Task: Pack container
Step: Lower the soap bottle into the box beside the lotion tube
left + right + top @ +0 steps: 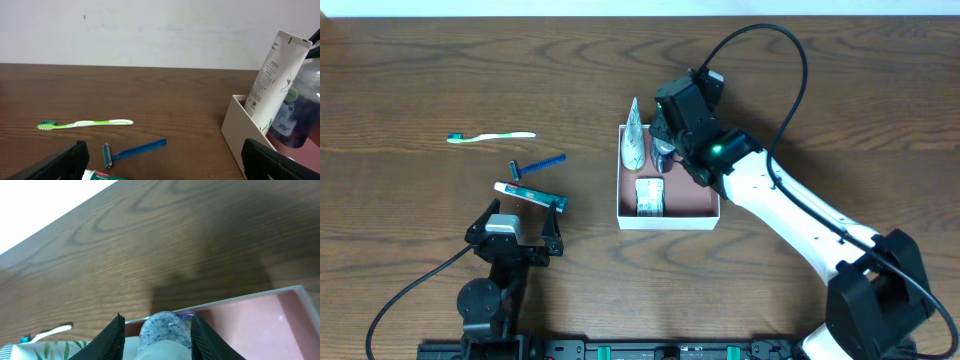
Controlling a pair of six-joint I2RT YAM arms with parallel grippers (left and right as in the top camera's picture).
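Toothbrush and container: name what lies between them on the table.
A blue razor lies between the toothbrush and the container, apart from both; otherwise the stretch is bare. The overhead view shows it best.

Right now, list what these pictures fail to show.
1. Top of the bottle: overhead, covered by the right hand; right wrist, cut off below.
2. Toothpaste: left wrist, cut by the bottom edge.
3. Print on the packet in the box: overhead, too small.

A dark wood-grain table (400, 60) stands before a plain white wall (150, 30).
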